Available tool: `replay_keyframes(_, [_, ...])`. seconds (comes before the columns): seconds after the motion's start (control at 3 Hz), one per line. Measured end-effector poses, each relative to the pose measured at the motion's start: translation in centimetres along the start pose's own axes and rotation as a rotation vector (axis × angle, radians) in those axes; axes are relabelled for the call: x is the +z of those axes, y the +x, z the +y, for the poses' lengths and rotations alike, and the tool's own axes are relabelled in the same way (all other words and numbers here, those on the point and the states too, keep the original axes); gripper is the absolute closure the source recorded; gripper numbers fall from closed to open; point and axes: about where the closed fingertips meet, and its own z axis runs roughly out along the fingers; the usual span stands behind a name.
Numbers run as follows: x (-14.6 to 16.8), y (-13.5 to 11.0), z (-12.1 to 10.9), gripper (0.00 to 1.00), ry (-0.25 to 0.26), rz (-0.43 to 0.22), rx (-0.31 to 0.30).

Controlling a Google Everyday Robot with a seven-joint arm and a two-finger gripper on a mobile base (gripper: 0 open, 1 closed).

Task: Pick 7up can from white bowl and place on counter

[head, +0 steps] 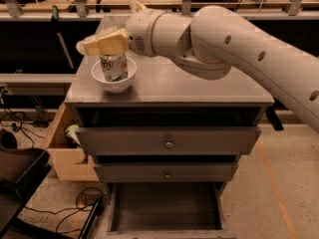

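**The gripper sits right over the can in the bowl**

On the far left, a wooden box (60, 156) stands on the floor beside the cabinet. It has no part in this job.

Next comes the white bowl (106, 83). It sits near the left front corner of the counter (199, 86). The 7up can (114, 66) stands up straight inside the bowl, and its top pokes out above the rim. That helps, because the top part is free to grab while the bowl walls hide the bottom part.

The gripper (103, 44) is at the top of the can and covers it. It reaches in sideways up high because the bowl blocks the sides down low. The gripper is open, but I cannot tell if it has the can yet. The can is not lifted; it rests in the bowl.

To the right of the bowl, the counter is flat and grey, a good spot to put the can down. I think the lift has to go straight up so the can does not bump the rim and tip the bowl.

The big white arm (234, 39) comes in from the right, high over the counter.
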Motion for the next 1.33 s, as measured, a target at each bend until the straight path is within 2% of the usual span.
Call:
replay_keyframes(0.33, [1.3,3.0,-1.2,0.0,0.023,0.011,0.059])
replay_keyframes(0.67, [1.9,5.0,-1.9,0.0,0.02,0.007,0.085])
replay_keyframes(1.33, [2.6,8.6,-1.7,0.0,-0.012,-0.012,0.116])
